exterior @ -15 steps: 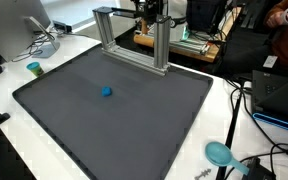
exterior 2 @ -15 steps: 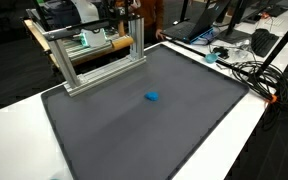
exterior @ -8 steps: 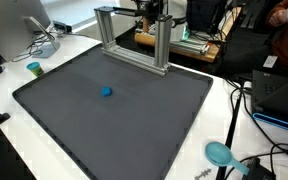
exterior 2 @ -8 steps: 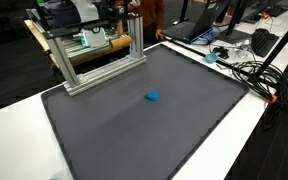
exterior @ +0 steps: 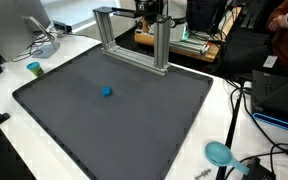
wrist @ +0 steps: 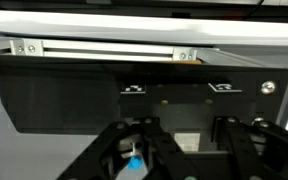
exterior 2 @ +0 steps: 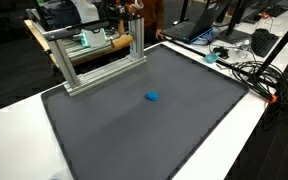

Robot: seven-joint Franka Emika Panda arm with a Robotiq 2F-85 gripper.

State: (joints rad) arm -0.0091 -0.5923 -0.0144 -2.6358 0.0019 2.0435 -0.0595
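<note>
A small blue block (exterior: 106,91) lies on the dark grey mat (exterior: 134,120); it also shows in the other exterior view (exterior 2: 152,97). My gripper (exterior: 152,10) hangs high behind an aluminium frame (exterior: 162,45) at the mat's far edge, well away from the block, and shows there in both exterior views (exterior 2: 124,8). In the wrist view my gripper (wrist: 187,165) is open and empty, its dark fingers (wrist: 134,150) apart at the bottom. The frame's top bar (wrist: 104,48) crosses above. A blue spot (wrist: 134,164) shows through the left finger's linkage.
The mat lies on a white table (exterior: 24,55). A teal cup (exterior: 34,69) stands beside the mat. A teal round object (exterior: 218,152) and cables (exterior 2: 252,72) lie near one corner. Laptops and equipment (exterior 2: 199,30) crowd the back.
</note>
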